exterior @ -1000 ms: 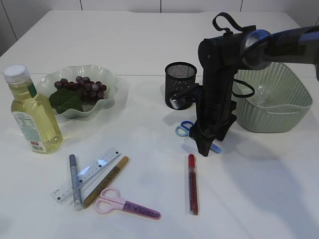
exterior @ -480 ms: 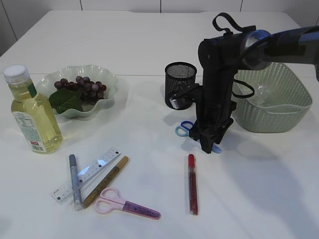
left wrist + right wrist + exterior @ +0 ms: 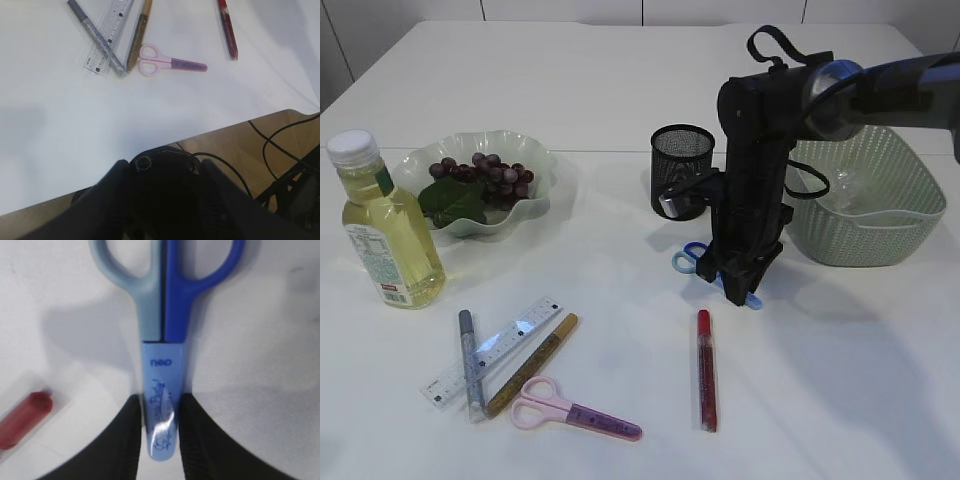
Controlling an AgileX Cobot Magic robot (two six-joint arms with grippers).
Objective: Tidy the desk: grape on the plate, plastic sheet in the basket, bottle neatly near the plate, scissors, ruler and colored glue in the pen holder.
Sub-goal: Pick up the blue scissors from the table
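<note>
Blue scissors (image 3: pixel 162 335) lie flat on the white counter (image 3: pixel 620 90), just near of the black mesh pen holder (image 3: pixel 682 170); my right claw (image 3: pixel 161 432) stands over them, its two black fingers (image 3: pixel 127 440) pressed against either side of the pale-blue blade sheath, handles pointing away. My left claw is part open; its wrist view shows the pens, ruler and pink scissors beyond the dark arm body. Grapes (image 3: pixel 485 172) rest on the plate (image 3: pixel 535 160) at far left, with the bottle (image 3: pixel 382 225) upright just near-left of it. Ruler (image 3: pixel 495 350), silver glue pen (image 3: pixel 468 362), gold glue pen (image 3: pixel 532 365) and pink scissors (image 3: pixel 575 412) lie clustered near left. Red glue pen (image 3: pixel 705 370) lies near centre. Green basket (image 3: pixel 910 180) stands far right.
</note>
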